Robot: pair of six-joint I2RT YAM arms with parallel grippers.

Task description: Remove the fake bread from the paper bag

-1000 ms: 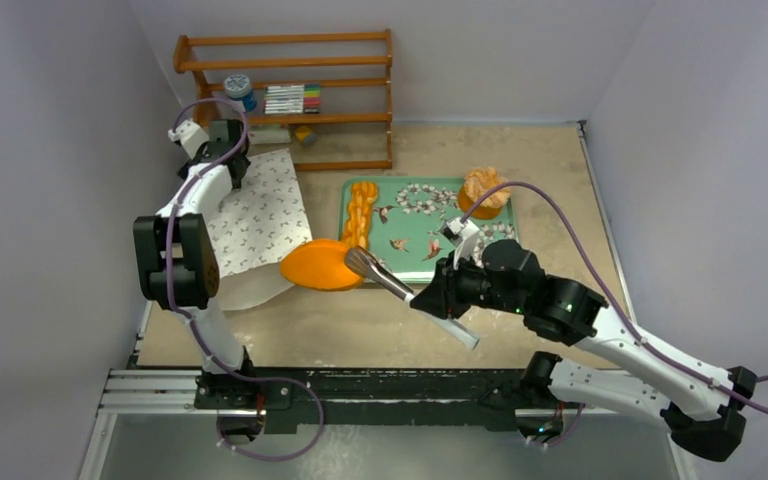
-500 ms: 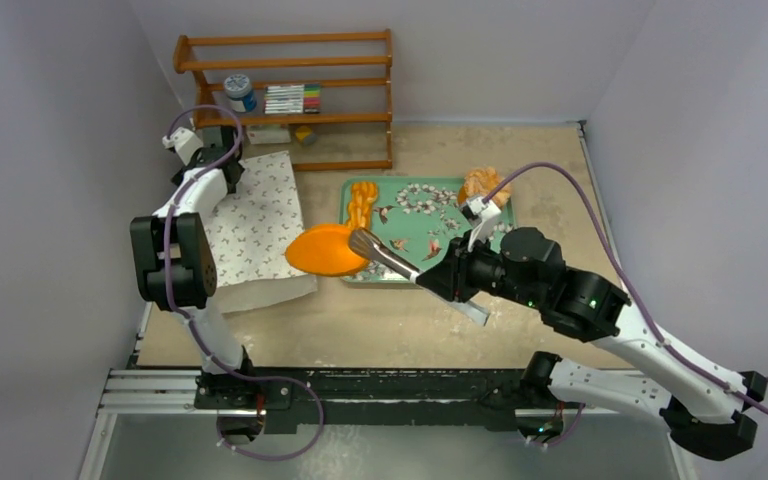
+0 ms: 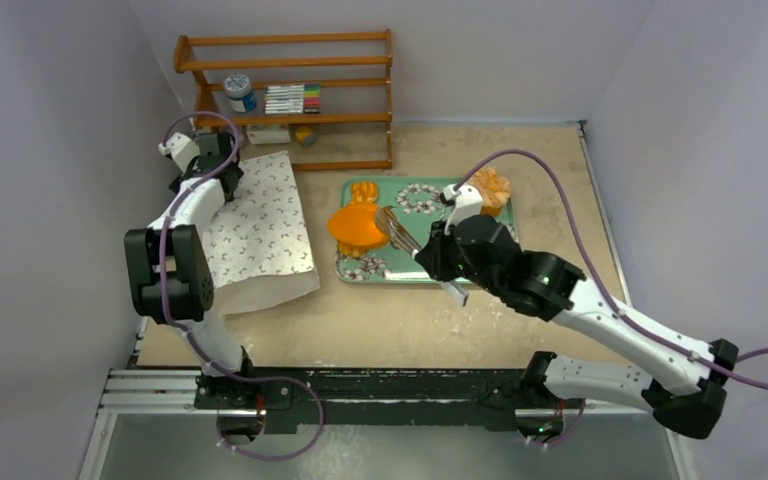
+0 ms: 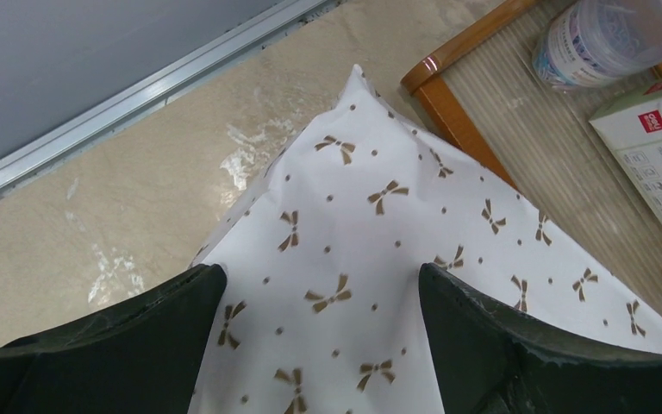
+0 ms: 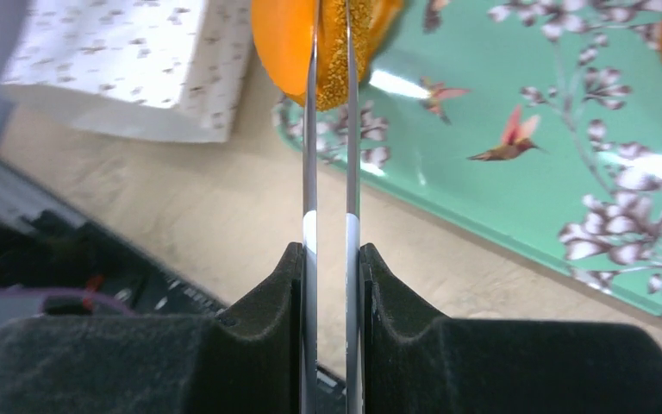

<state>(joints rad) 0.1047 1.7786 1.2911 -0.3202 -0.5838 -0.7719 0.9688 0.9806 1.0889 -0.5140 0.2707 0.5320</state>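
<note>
Plain pale grey walls are boxing in the counter on left, back & right. Counter's showing a sandy, mottled top. A wooden shelf rack is standing at the back, left of centre, w/ a jar & row of markers sitting on it. A metal rail is running along the near edge. Soft even light is falling throughout

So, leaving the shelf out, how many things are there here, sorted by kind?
Orange toy breads: 3 (smooth loaf, partly hidden loaf, ruffled pastry)
White bow-printed paper bag: 1
Green floral tray: 1
Metal tongs: 1
Total: 6
</note>
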